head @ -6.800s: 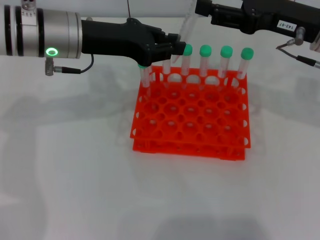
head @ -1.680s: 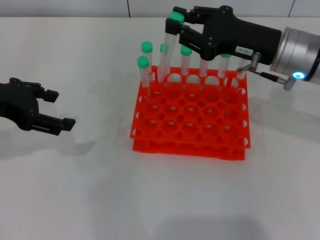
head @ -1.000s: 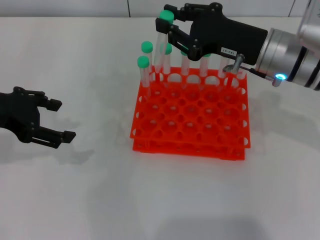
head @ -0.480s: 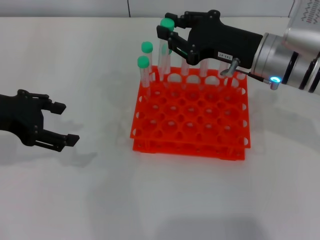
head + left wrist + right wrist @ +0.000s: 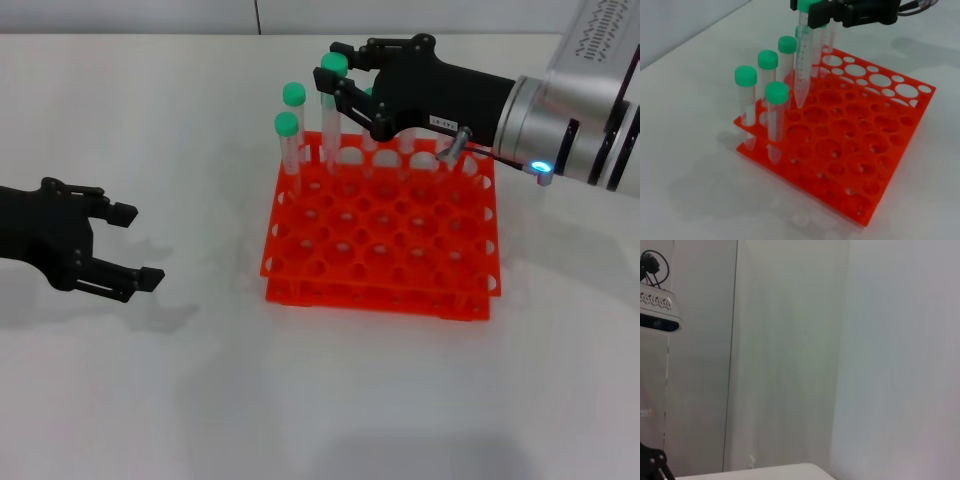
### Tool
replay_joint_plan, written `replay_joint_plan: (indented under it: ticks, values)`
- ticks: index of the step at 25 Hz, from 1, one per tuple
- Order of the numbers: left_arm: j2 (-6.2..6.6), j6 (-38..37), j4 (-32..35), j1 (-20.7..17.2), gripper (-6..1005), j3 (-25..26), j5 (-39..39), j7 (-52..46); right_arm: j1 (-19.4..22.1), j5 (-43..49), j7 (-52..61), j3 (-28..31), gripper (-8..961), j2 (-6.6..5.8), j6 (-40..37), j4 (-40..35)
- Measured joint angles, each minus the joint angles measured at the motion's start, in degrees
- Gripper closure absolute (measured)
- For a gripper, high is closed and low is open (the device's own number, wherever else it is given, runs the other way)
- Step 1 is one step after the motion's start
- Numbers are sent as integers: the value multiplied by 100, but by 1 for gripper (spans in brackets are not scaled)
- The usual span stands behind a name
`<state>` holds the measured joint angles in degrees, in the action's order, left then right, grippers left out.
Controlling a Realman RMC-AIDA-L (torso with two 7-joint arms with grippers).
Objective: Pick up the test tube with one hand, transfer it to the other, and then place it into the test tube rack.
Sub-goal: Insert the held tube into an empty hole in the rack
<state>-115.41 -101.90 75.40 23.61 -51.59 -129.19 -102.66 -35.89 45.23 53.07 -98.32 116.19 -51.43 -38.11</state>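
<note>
On the white worktop (image 5: 330, 400) stands the orange-red test tube rack (image 5: 382, 235), the widest thing in view, with green-capped tubes (image 5: 770, 85) upright in holes along its far and left edges. Reaching over its far side is the right pincer (image 5: 352, 85), the labelled one on the silver wrist, clamped just below the green cap of the test tube (image 5: 329, 105). From the left wrist view that tube (image 5: 802, 55) hangs nearly upright, its pointed tip just above a hole near the rack's far-left corner, not yet seated. Well apart to the left, low over the worktop, the left pincer (image 5: 125, 245) is spread open and holds nothing. By this layout the pickup and handover look finished; what remains is lowering the tube into its hole and letting go.
</note>
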Motion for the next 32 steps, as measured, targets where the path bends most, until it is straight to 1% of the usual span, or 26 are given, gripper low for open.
replay_joint_plan:
  ticks: [5,10,15,27,32]
  values:
    - [-3,18,-22,15,111,1,0,0,-67,-54,23,-104,649,0,118,-10]
    - [-2,35,-70,47,111,0,-19,1,-106,-306,-9,-245,647,0,202,14]
    - [1,40,-70,47,111,0,-36,1,-147,-313,-13,-359,644,0,402,20]
    - [1,48,-70,54,112,0,-44,0,-133,-313,18,-428,638,0,432,102]
    - [-19,48,-70,66,112,1,-45,0,-99,-313,27,-466,635,0,432,103]
